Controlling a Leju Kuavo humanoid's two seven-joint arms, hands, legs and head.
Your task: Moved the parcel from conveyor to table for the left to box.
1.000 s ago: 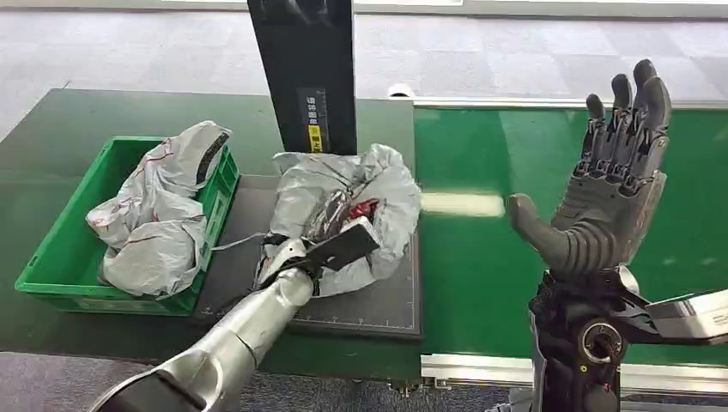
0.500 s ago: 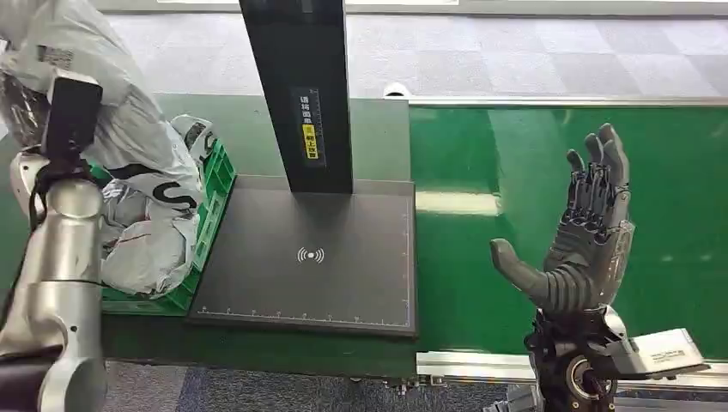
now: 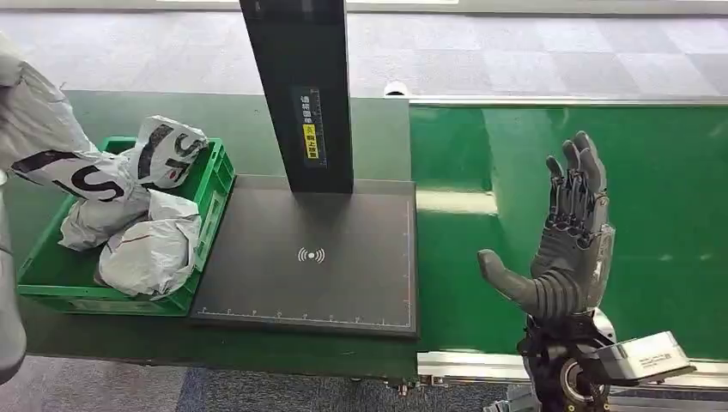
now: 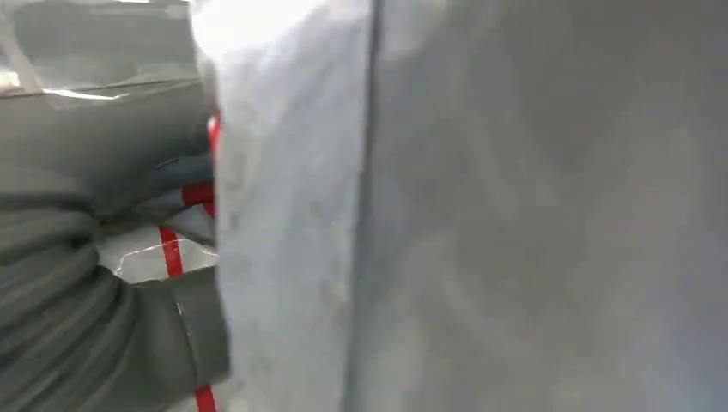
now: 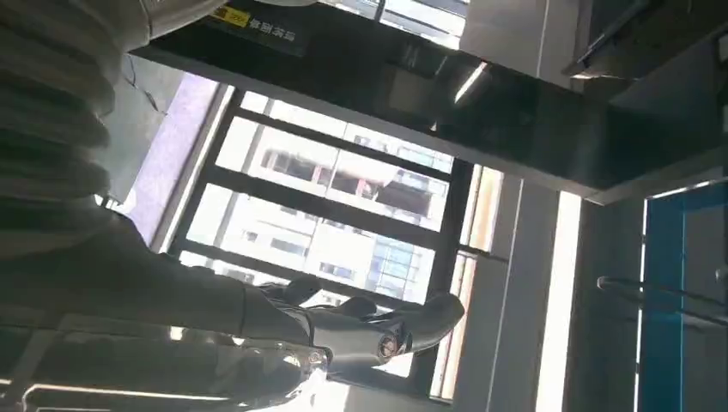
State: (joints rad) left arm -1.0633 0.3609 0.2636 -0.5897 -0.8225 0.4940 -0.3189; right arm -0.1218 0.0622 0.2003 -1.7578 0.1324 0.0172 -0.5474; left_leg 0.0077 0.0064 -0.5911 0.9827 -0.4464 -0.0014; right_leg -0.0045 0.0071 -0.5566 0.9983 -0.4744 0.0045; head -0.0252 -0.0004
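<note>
A grey plastic parcel (image 3: pixel 51 159) with black lettering hangs at the far left, above the left end of the green crate (image 3: pixel 216 184). My left arm (image 3: pixel 7 300) rises along the picture's left edge beneath it. In the left wrist view the parcel (image 4: pixel 515 206), with red tape on it, lies pressed against my left hand (image 4: pixel 77 283), which grips it. My right hand (image 3: pixel 567 249) stands upright over the green conveyor (image 3: pixel 670 189), fingers spread and holding nothing; in the right wrist view the right hand (image 5: pixel 257 326) shows against windows.
The crate holds other grey parcels (image 3: pixel 150 253), one with black print (image 3: pixel 172 146) at its far end. A black scanning pad (image 3: pixel 309 257) lies bare between crate and conveyor, with a black post (image 3: pixel 300 86) rising at its back. The table's front edge is near.
My left arm lifted the parcel off the black pad and swung it left, over the crate. My right hand has sunk a little and stays spread.
</note>
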